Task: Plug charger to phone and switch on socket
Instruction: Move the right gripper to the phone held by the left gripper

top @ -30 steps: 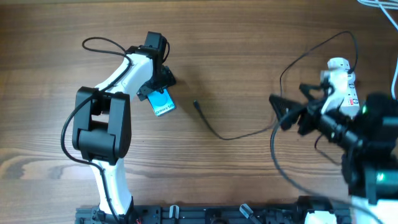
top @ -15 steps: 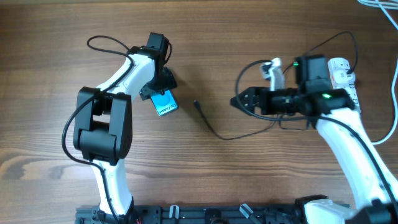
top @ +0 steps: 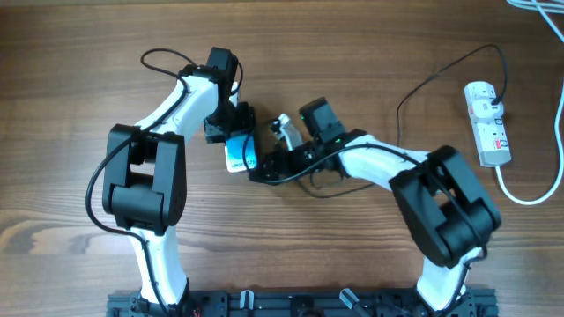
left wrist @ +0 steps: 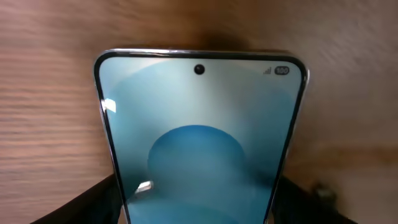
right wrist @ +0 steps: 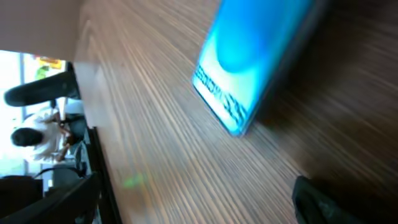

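The phone (top: 239, 155), with its teal-blue screen and white edge, lies on the wooden table left of centre. My left gripper (top: 231, 132) holds its far end. In the left wrist view the phone (left wrist: 199, 143) fills the space between my fingers (left wrist: 199, 208). My right gripper (top: 262, 170) is open and empty, low over the table just right of the phone, which shows in the right wrist view (right wrist: 249, 56). The charger cable (top: 423, 84) runs from the socket (top: 487, 123) at the far right and passes under my right arm. Its tip is hidden.
The socket's thick white cord (top: 522, 195) loops off the right edge. More white cords (top: 538, 11) lie at the top right corner. My two arms meet around the phone. The arm bases stand at the table's front edge.
My right arm has swung from the socket side far left to the phone and now covers the cable tip. My left gripper has turned the phone from slanted to nearly upright.
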